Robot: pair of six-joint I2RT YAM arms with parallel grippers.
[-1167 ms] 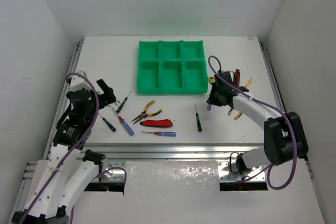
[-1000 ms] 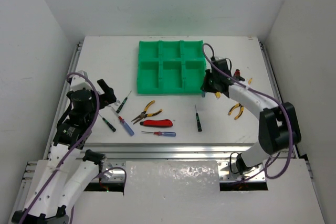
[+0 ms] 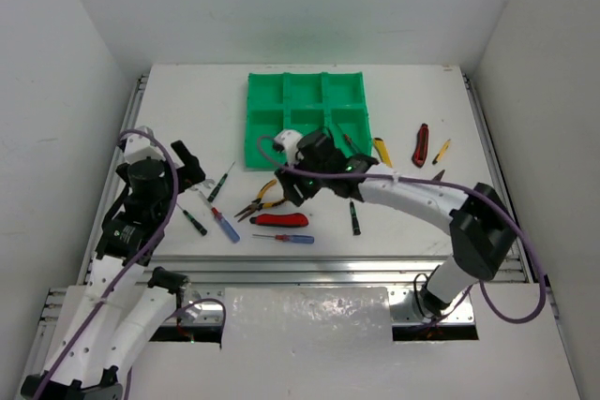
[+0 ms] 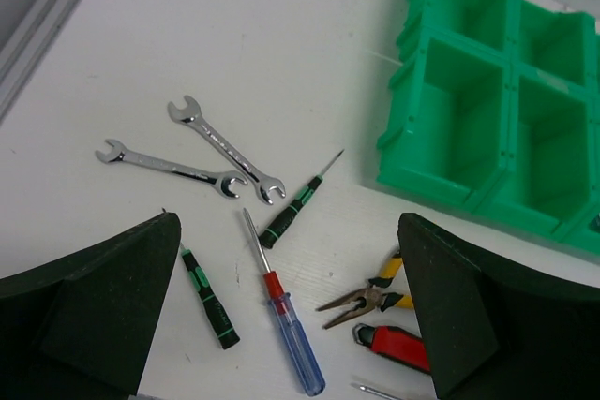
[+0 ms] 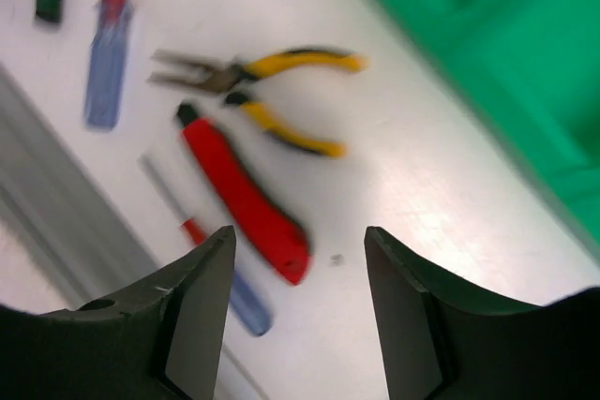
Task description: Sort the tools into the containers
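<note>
The green tray (image 3: 305, 119) stands at the back middle, and also shows in the left wrist view (image 4: 497, 128) and the right wrist view (image 5: 487, 44). My right gripper (image 3: 293, 189) (image 5: 298, 236) is open and empty, hovering above the red utility knife (image 3: 281, 220) (image 5: 246, 196) and yellow-handled pliers (image 3: 261, 199) (image 5: 258, 81). My left gripper (image 3: 187, 164) (image 4: 289, 250) is open and empty above a blue screwdriver (image 4: 286, 330) (image 3: 223, 224). Two silver wrenches (image 4: 187, 161) and two green-black screwdrivers (image 4: 295, 208) (image 4: 211, 297) lie below it.
A second blue screwdriver (image 3: 286, 239) and a black screwdriver (image 3: 353, 215) lie near the front. A yellow knife (image 3: 382, 151), a red knife (image 3: 421, 144) and a small yellow tool (image 3: 441, 151) lie right of the tray. White walls enclose the table.
My right arm has swung from the table's right side leftwards past the tray's front to above the pliers and red knife. The left arm has not moved.
</note>
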